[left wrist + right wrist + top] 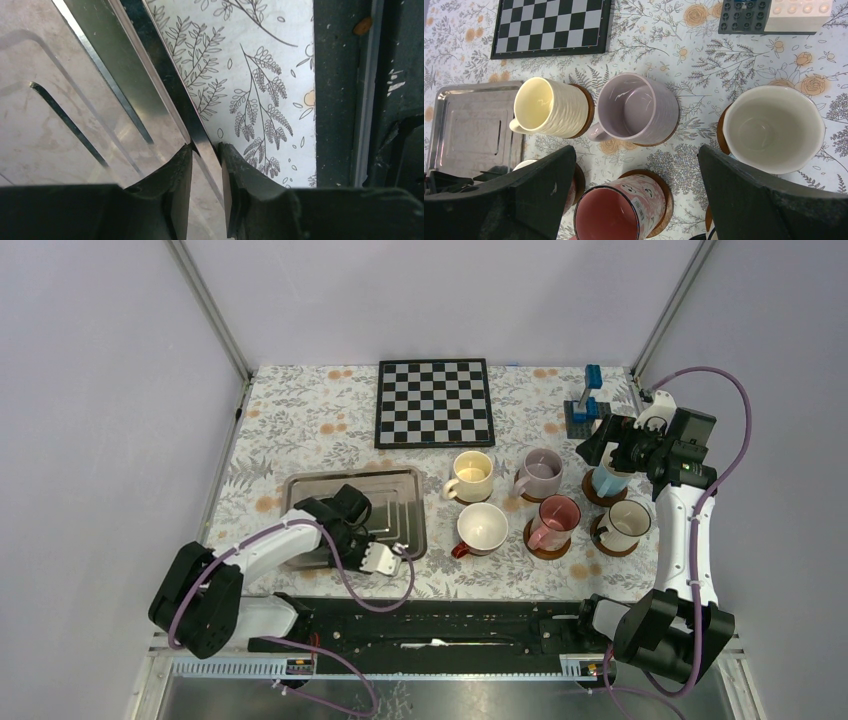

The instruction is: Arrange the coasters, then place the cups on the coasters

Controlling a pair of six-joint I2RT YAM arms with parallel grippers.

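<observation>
Cups [553, 523] all sit on coasters [589, 107] right of centre on the table [300, 420]; nearest, left tool [206, 152] seems clamped on the rim of the metal tray [395, 490]; farther off, right tool [636, 150] hangs wide open, empty, above the light blue cup [606, 483]

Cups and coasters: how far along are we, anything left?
Done: all six cups, cream-yellow, lilac, light blue, white, pink and dark red, appear seated on coasters. In hand: the left gripper is pinched on the metal tray's rim. The right gripper is open and empty by the light blue cup. Left: seemingly nothing for the cups, just backing off.
</observation>
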